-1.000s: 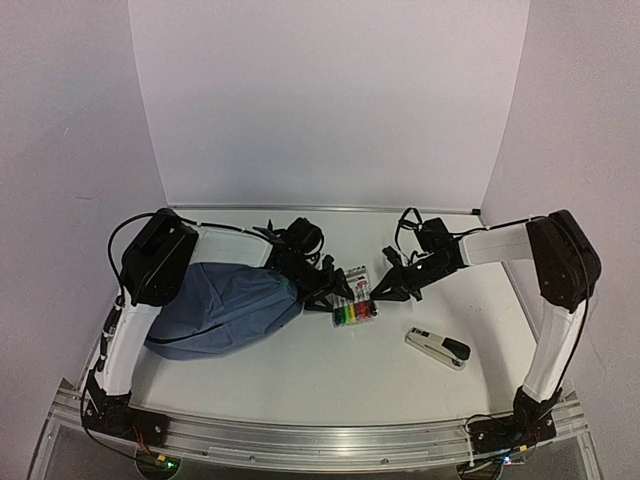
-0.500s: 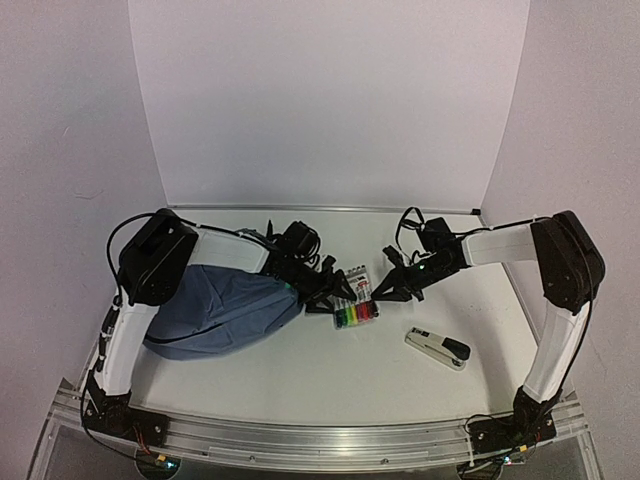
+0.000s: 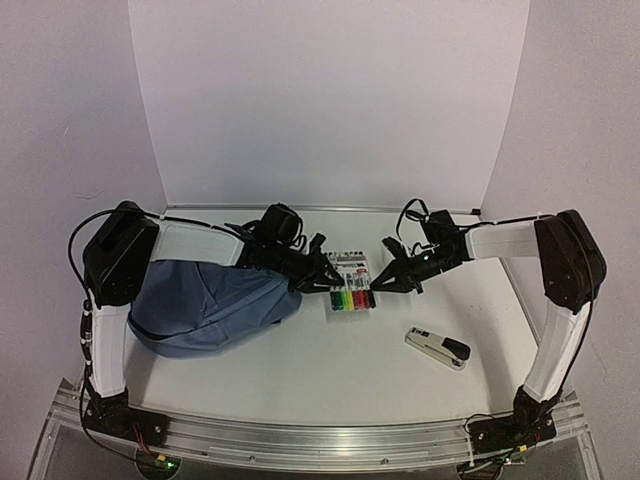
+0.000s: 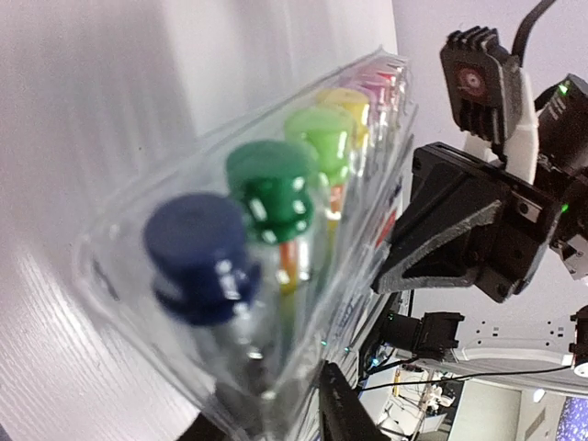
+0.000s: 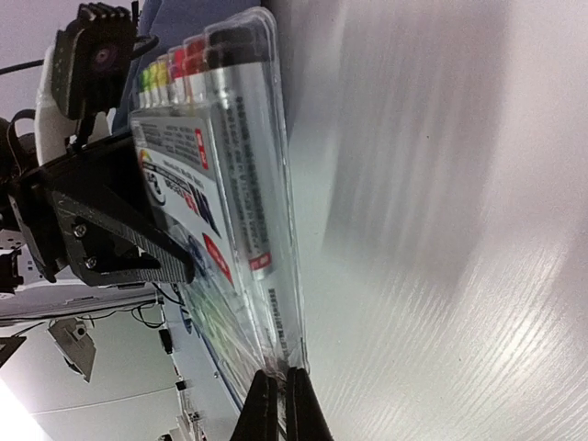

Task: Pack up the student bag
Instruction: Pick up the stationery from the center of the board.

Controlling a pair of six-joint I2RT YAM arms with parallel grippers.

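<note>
The student bag (image 3: 200,305) is a slate-blue soft backpack lying at the left of the table, under my left arm. A clear marker pack (image 3: 352,290) with coloured caps sits just right of the bag, between both grippers. My left gripper (image 3: 328,280) is at the pack's left edge; in the left wrist view the pack (image 4: 276,230) fills the gap of that gripper (image 4: 276,424), with the jaws closed onto it. My right gripper (image 3: 378,283) pinches the pack's right edge. The right wrist view shows the pack's thin rim (image 5: 276,276) clamped in this shut gripper (image 5: 280,390).
A grey and black stapler (image 3: 437,347) lies on the white table, right of centre and nearer the front. White walls close in the back and both sides. A metal rail (image 3: 320,440) runs along the near edge.
My left gripper has closed from wide open onto the marker pack. The left arm's upper part swung left, and the bag shifted a little left. The pack moved slightly toward the back.
</note>
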